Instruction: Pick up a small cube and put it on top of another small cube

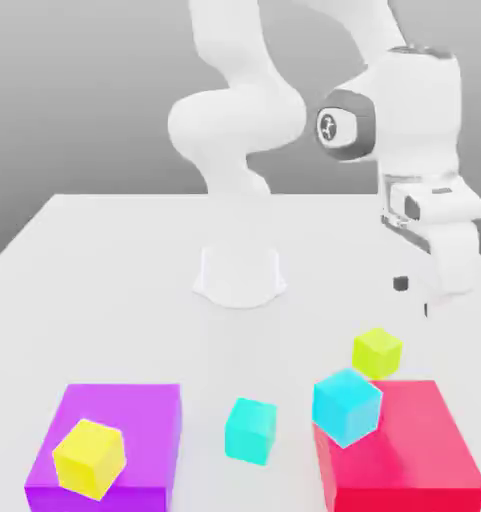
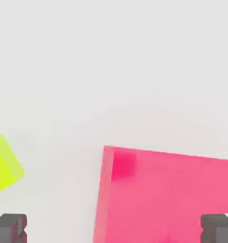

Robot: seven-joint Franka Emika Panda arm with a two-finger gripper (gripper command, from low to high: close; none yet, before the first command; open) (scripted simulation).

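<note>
The small cube (image 1: 377, 352), plain lime-yellow, rests on the white table beside the far corner of a big red block (image 1: 404, 455). In the hand view its edge (image 2: 4, 163) shows beside the red block (image 2: 172, 194). My gripper (image 1: 414, 294) hangs above the table, a little behind the lime cube and toward the exterior view's right. Its jaws stand wide open with nothing between them, and both dark fingertips (image 2: 9, 227) frame the hand view. Another small cube (image 1: 251, 429), cyan, sits alone on the table near the front.
A larger cyan cube (image 1: 347, 405) stands at the red block's far-left corner. A big purple block (image 1: 134, 420) at the exterior view's left carries a warm yellow cube (image 1: 89, 458). The arm's white base (image 1: 240, 275) stands mid-table.
</note>
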